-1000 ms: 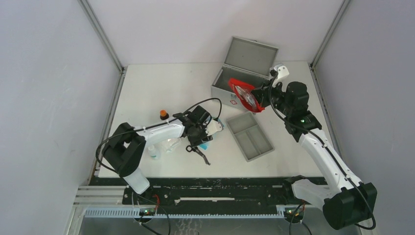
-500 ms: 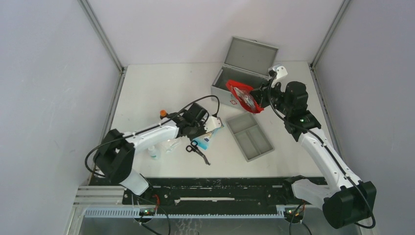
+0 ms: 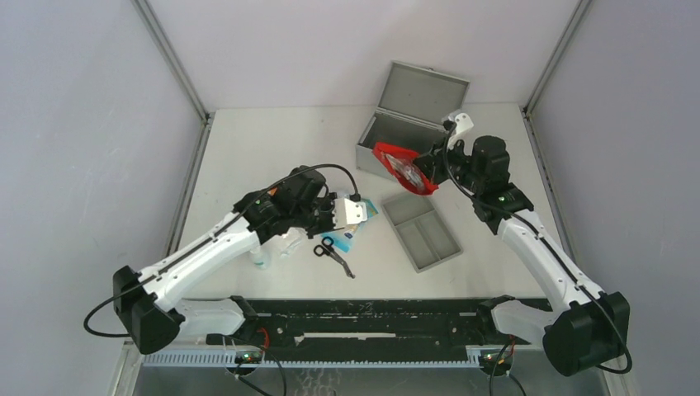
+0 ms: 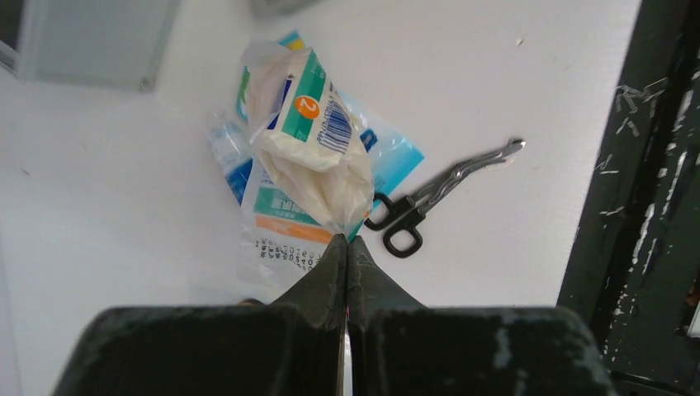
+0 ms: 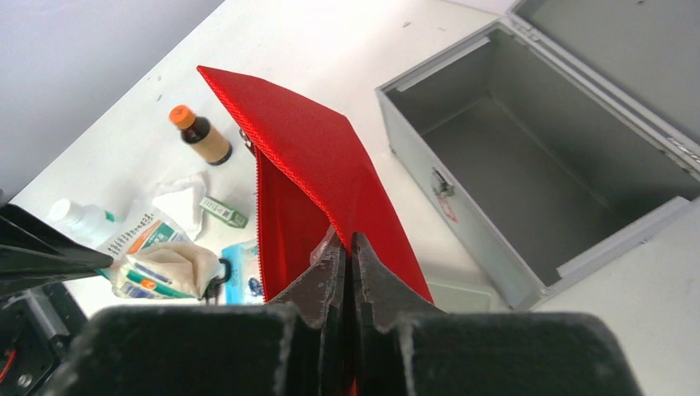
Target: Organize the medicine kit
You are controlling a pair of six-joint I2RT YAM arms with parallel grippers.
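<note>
Count taken on the surface.

- Medicine kit: one.
- Grey three-compartment tray: one.
- Red pouch: one.
- Scissors: one pair.
- Brown bottle with orange cap: one.
- White plastic bottle: one.
- Small green-and-white box: one.
- Crumpled white wad: one.
- Bagged packet with barcode: one.
- Flat printed packets beneath it: at least two (they overlap, so an exact figure cannot be fixed).
- Arms: two, each with one pincer, namely the left pincer and the right pincer.
</note>
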